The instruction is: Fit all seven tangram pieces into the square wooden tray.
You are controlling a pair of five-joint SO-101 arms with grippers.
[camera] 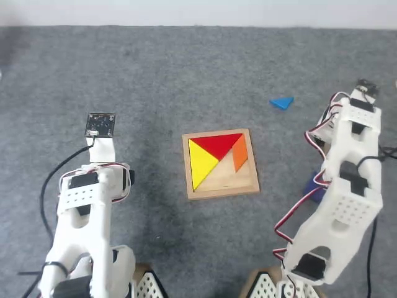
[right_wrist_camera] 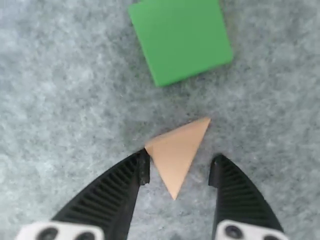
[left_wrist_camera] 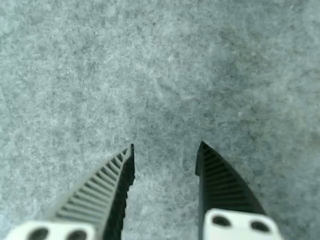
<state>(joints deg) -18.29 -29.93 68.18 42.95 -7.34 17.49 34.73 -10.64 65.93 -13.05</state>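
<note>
Wooden tray point(camera: 222, 193), square, lying at the middle of the grey felt point(camera: 155, 74) between the two arms, and partly filled. It holds three pieces: one red triangle point(camera: 217, 144) along the far edge, one yellow triangle point(camera: 201, 162) along the side nearer the left arm, and one orange parallelogram point(camera: 240, 154) against the red. The rest of the tray floor is bare wood. Four pieces lie loose on the felt. One blue triangle point(camera: 282, 102) lies beyond the tray toward the right arm, and one dark blue piece point(camera: 312, 184) is partly hidden behind that arm, its shape not readable. One green square point(right_wrist_camera: 181, 37) and one peach triangle point(right_wrist_camera: 177, 150) lie below the right wrist. That makes seven pieces. The right gripper point(right_wrist_camera: 180, 172) stands with its jaws spread about the peach triangle, one fingertip point(right_wrist_camera: 143, 162) at a corner of the piece and the other just apart from it. The left gripper point(left_wrist_camera: 165, 160) hangs with its jaws spread over bare felt, holding nothing. The step in hand appears to be the pick-up of the peach triangle. The next move would call for the jaws to close squarely across two of its edges. A thin flat piece caught by a corner is likely to swivel or slip out.
</note>
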